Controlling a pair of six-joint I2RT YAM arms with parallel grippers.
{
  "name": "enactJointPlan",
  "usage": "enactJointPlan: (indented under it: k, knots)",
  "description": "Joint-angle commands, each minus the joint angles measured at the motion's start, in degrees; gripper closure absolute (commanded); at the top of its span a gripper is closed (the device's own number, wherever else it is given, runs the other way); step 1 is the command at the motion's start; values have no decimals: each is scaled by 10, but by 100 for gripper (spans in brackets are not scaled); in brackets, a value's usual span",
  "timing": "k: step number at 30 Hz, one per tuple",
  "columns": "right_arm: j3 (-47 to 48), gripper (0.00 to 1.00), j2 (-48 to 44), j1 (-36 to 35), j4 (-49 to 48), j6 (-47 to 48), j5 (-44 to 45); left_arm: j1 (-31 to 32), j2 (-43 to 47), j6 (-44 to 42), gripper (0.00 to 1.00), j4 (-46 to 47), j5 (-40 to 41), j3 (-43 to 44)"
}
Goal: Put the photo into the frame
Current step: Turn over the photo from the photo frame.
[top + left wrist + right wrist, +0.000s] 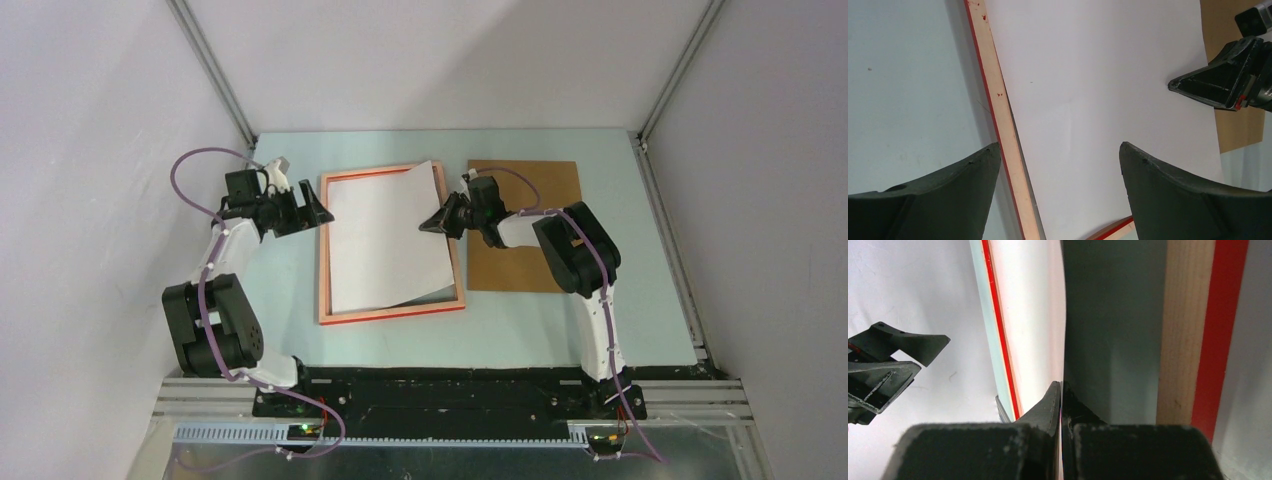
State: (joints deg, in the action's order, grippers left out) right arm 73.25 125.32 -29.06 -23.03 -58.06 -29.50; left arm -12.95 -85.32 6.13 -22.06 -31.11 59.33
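Observation:
The frame (390,312) lies flat with its pale orange-pink back up. The photo (385,240) rests inside it, white back up and slightly askew. Its right edge is raised off the frame's right rail. My right gripper (428,224) is shut on that edge; in the right wrist view the fingertips (1061,385) pinch the thin sheet (1033,315), with the rail (1183,340) beside it. My left gripper (322,212) hovers open over the frame's upper left. In the left wrist view its fingers (1059,147) straddle the left rail (1003,115) and the photo (1098,100), holding nothing.
A brown backing board (540,190) lies flat to the right of the frame, partly under my right arm, and shows in the left wrist view (1238,130). The pale blue tabletop (510,325) is enclosed by white walls on three sides.

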Motion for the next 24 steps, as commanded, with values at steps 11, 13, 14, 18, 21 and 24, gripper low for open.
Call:
enactJointPlan:
  k: [11, 13, 14, 18, 21, 24]
  knots:
    - [20, 100, 7, -10, 0, 24, 28, -5, 6, 10, 7, 24, 0, 5]
    - [17, 100, 6, -11, -1, 24, 31, -5, 5, 11, 7, 24, -1, 6]
    - [15, 100, 4, -12, -1, 24, 33, -5, 5, 12, 7, 24, -1, 6]
    - [4, 100, -3, -13, -3, 29, 42, -5, 7, 15, 7, 25, -2, 5]
    - [-9, 100, -7, -16, -6, 29, 48, -5, 8, 15, 7, 26, -2, 4]
    - [-14, 92, -9, -18, -6, 31, 49, -5, 11, 15, 7, 26, -2, 4]
